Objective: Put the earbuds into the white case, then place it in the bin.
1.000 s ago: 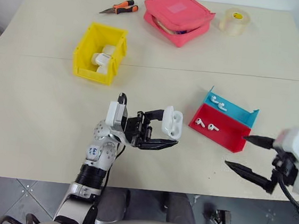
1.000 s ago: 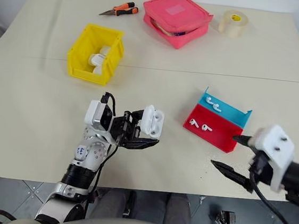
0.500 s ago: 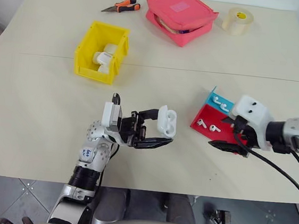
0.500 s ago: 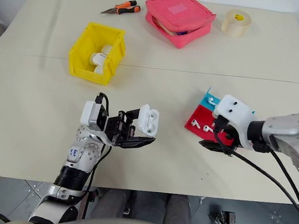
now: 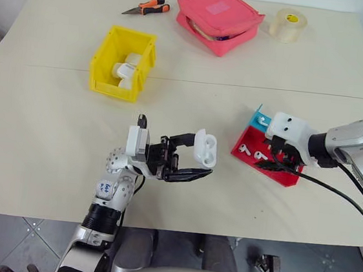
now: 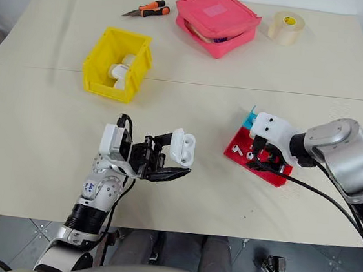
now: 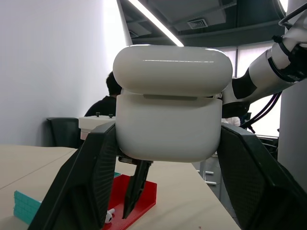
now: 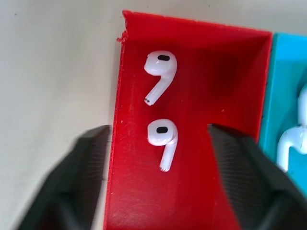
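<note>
The yellow bin (image 5: 123, 63) sits far beyond the left pincer (image 5: 199, 161), which still pinches the white case (image 5: 205, 148) above the table, lid ajar. To its right, the right pincer (image 8: 160, 143) has swung in over the red tray (image 8: 211, 86); its narrowed fingers (image 8: 86, 177) now straddle one of two earbuds (image 8: 162, 136), not touching.

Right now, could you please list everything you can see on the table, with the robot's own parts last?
white case: one, open, held above the table
earbuds: two, white, in the red tray; more in the blue tray
bin: one, yellow, far left, white items inside
pliers: one, orange-black, far edge
pouch: one, pink, far middle
tape roll: one, clear, far right
left gripper: jaws shut on case
right gripper: jaws open, straddling one earbud
</note>
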Controlling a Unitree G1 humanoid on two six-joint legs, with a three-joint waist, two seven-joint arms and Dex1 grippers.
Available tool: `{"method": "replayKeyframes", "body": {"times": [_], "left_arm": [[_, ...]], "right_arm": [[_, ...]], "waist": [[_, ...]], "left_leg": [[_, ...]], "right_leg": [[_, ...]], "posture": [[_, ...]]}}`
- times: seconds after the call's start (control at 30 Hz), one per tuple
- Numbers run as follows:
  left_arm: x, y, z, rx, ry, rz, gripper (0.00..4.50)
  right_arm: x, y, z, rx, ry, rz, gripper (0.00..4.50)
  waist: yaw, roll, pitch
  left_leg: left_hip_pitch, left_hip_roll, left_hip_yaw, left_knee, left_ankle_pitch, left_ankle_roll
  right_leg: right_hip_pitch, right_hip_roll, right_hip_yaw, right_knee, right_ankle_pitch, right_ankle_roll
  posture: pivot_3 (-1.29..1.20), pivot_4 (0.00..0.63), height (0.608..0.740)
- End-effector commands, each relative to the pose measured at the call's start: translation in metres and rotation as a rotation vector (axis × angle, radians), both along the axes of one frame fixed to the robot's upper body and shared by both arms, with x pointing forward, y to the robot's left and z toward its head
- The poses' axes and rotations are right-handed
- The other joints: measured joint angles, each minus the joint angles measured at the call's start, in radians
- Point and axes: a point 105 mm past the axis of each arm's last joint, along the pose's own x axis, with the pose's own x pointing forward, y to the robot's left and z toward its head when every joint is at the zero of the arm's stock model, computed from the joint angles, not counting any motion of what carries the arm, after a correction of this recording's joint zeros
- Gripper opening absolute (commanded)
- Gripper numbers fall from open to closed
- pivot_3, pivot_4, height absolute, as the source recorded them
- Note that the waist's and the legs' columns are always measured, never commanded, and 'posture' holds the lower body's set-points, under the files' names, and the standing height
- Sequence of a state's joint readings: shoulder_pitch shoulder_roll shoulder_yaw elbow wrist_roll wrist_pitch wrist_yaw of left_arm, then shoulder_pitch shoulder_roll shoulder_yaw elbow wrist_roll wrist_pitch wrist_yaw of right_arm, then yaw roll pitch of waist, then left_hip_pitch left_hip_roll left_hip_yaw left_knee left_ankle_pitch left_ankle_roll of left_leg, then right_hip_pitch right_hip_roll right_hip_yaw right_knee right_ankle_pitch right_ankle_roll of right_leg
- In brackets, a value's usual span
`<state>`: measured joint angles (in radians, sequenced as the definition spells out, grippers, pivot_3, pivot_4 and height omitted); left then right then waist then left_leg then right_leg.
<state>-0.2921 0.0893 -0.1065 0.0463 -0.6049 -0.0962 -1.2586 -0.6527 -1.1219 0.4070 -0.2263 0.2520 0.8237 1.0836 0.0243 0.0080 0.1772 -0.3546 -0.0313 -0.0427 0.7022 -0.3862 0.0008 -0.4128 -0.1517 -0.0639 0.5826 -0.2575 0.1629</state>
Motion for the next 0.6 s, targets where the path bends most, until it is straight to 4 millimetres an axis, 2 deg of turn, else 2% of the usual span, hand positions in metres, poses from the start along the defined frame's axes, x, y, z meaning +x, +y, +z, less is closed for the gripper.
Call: {"method": "replayKeyframes", "body": {"times": [0.03,0.6], "left_arm": [[-0.003,-0.002,0.008,-0.013,-0.037,-0.004,2.75],[-0.005,-0.001,0.008,-0.012,-0.034,0.003,2.75]], "right_arm": [[0.002,0.002,0.005,-0.014,-0.026,0.024,2.19],[0.005,0.003,-0.006,-0.054,-0.011,0.054,2.19]], "waist": [[-0.001,0.000,0.000],[-0.001,0.000,0.000]], "left_leg": [[0.000,0.000,0.000,0.000,0.000,0.000],[0.000,0.000,0.000,0.000,0.000,0.000]], "right_leg": [[0.000,0.000,0.000,0.000,0.000,0.000],[0.000,0.000,0.000,0.000,0.000,0.000]], "posture": [[0.00,0.150,0.740],[0.00,0.150,0.740]]}}
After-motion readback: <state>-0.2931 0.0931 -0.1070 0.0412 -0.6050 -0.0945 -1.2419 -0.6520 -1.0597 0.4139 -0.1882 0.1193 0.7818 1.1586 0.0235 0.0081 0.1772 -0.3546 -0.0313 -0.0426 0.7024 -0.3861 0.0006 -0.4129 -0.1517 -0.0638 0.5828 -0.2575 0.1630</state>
